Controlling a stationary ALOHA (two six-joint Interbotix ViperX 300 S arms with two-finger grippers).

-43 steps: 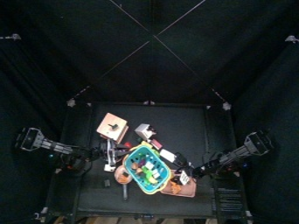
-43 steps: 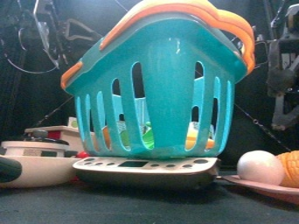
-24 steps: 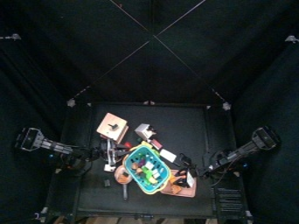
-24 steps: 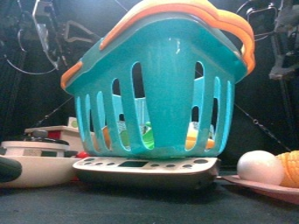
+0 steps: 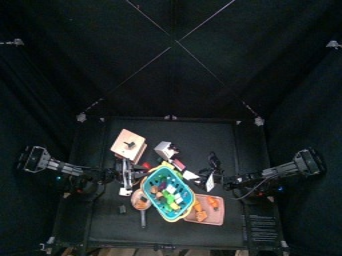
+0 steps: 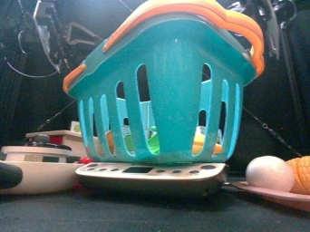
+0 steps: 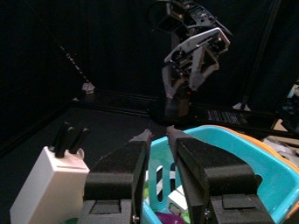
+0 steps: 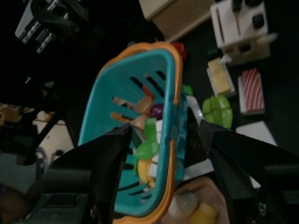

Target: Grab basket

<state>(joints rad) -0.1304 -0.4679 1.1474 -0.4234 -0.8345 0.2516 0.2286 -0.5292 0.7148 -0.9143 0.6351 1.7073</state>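
The teal-green basket (image 5: 167, 192) with an orange handle stands at the table's front middle, with small colourful pieces inside. It fills the front view (image 6: 169, 100). My right gripper (image 5: 230, 186) is just right of it. In the right wrist view the gripper (image 8: 162, 129) is open, with its jaws wide apart over the basket (image 8: 111, 105). My left gripper (image 5: 130, 187) rests at the basket's left edge. In the left wrist view the gripper (image 7: 163, 144) has its jaws well apart and holds nothing, and the basket (image 7: 251, 166) lies just beyond them.
A tan square board (image 5: 128, 142) lies at the back left. A white knife block (image 7: 56, 171) stands near the left gripper. In the front view a grey scale (image 6: 151, 177) sits under the basket, with a white egg (image 6: 266, 170) to the right and a white bowl (image 6: 36, 168) to the left.
My right arm has risen and its gripper is now higher in the front view's upper right. The basket and my left arm have not moved.
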